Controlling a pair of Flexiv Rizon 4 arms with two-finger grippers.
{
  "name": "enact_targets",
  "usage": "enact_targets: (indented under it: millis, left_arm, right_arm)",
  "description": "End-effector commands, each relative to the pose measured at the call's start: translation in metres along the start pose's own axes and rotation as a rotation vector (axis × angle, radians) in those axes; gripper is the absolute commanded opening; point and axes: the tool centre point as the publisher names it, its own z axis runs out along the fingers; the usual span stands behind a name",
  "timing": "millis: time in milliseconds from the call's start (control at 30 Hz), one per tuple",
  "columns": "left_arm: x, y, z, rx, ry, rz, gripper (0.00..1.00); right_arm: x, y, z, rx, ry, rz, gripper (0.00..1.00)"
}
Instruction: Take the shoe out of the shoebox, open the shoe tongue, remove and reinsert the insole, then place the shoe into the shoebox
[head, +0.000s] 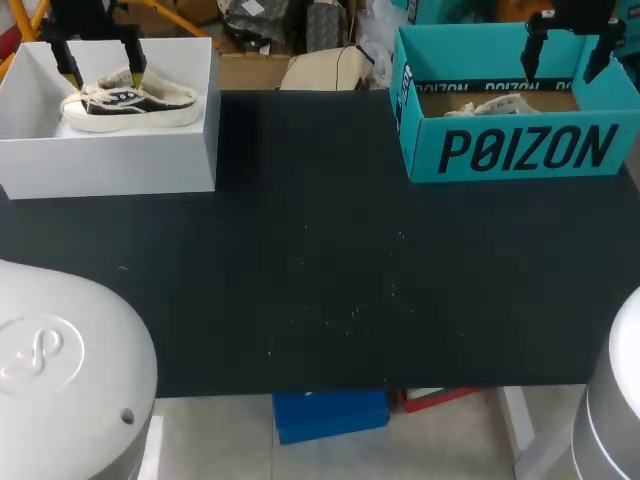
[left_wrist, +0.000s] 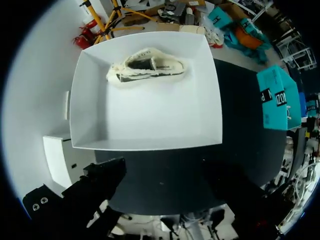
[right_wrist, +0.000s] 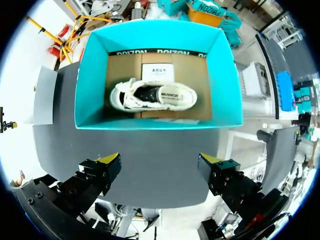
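Bright, even light from overhead makes the white box (head: 110, 165) glare almost blank, leaves a faint sheen on the dark surface (head: 320, 300), and throws only soft shadows inside the teal box (head: 510, 150).

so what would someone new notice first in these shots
The bright teal shoebox at the far right of the black table catches the eye first, with a white shoe inside it. At the far left, a white shoebox holds a cream and black shoe. An open gripper hangs over each box: the left gripper and the right gripper.
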Motion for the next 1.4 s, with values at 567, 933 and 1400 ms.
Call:
enact_targets:
  millis: [567,933,1400]
  left_arm:
    - [0.004,0.027,-0.043,0.235,0.214,1.174,1.00]
    - [0.004,0.027,-0.043,0.235,0.214,1.174,1.00]
    - [-0.032,-0.018,-0.022,0.042,0.127,1.273,0.89]
  right_arm:
    - [0.000,0.000,0.000,0.000,0.000,0.000,1.00]
    - [0.000,0.000,0.000,0.000,0.000,0.000,1.00]
    - [0.000,0.000,0.000,0.000,0.000,0.000,1.00]
